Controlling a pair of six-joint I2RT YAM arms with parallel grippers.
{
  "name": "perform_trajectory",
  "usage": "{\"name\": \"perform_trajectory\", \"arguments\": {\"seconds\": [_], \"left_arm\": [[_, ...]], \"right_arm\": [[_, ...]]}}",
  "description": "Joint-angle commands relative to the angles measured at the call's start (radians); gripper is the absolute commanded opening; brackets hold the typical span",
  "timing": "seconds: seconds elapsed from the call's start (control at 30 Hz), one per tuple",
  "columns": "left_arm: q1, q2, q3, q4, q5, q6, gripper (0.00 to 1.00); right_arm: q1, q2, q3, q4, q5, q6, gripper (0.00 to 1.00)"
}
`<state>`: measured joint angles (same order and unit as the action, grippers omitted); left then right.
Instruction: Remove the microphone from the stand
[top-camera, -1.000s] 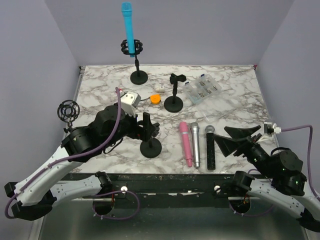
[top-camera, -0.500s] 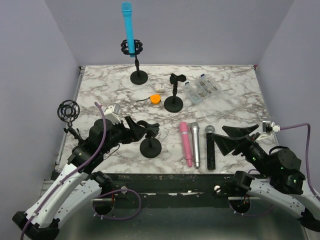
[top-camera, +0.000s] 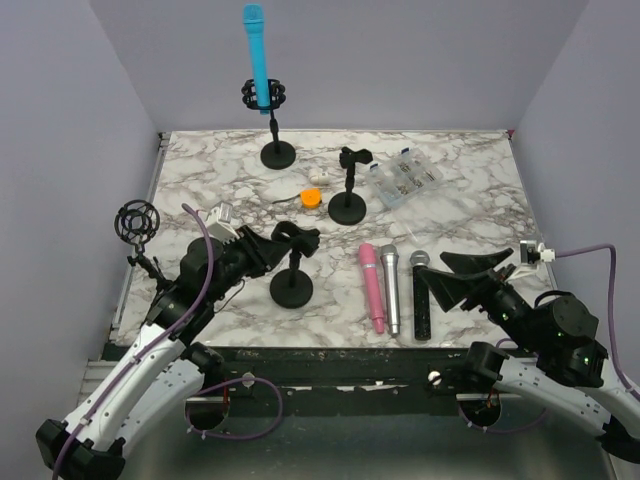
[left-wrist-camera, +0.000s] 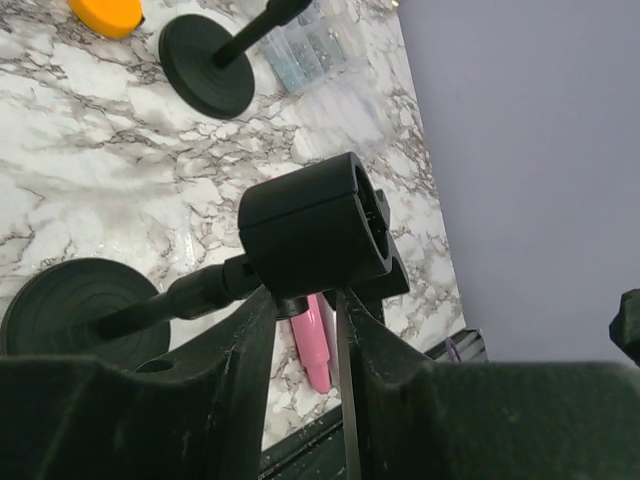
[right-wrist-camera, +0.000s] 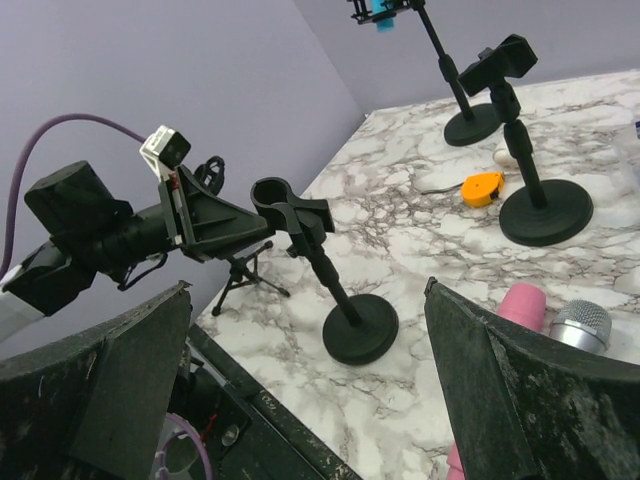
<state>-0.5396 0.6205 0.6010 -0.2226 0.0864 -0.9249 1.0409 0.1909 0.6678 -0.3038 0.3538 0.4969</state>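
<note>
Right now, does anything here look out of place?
Yes. The left gripper clasps an empty stand just under its clip, while the only mounted one, the blue microphone, sits untouched in the far stand.

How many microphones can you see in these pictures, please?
4. The blue microphone stands upright in the back stand; the pink microphone, silver microphone and black microphone lie side by side near the front edge. None seems hidden.
</note>
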Motion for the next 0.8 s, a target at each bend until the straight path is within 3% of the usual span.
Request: {"name": "perform_trajectory", "arguments": {"seconds": [0.0,0.13,0.27,0.37,0.47,0.67,0.77], "left_arm": [[0.029,0.030,0.020,0.088,0.000,0.020,0.28],[0.034,0.037,0.028,0.050,0.029,-0.005,0.66],[0.036,-0.005,0.002,0.068,0.052,-0.017,0.84],[0.040,-0.016,0.004,0.072,0.039,-0.003,0.84],[0.061,0.016,0.018,0.084,0.037,0.005,0.74],[0.110,0.096,0.021,0.152,0.057,-0.003,0.73],[0.134,0.109,0.012,0.189,0.050,0.009,0.62]], "right_arm": [[0.005,0.006,-0.016,0.019,-0.005,-0.001,1.00],[0.005,0.010,-0.014,0.017,-0.001,-0.007,1.00],[0.006,0.012,-0.017,0.021,0.005,-0.014,1.00],[0.006,0.016,-0.019,0.026,0.004,-0.015,1.00],[0.006,0.026,-0.019,0.033,-0.004,-0.015,1.00],[0.007,0.036,-0.004,0.031,-0.010,-0.010,1.00],[0.006,0.031,0.003,0.022,-0.007,-0.010,1.00]]}}
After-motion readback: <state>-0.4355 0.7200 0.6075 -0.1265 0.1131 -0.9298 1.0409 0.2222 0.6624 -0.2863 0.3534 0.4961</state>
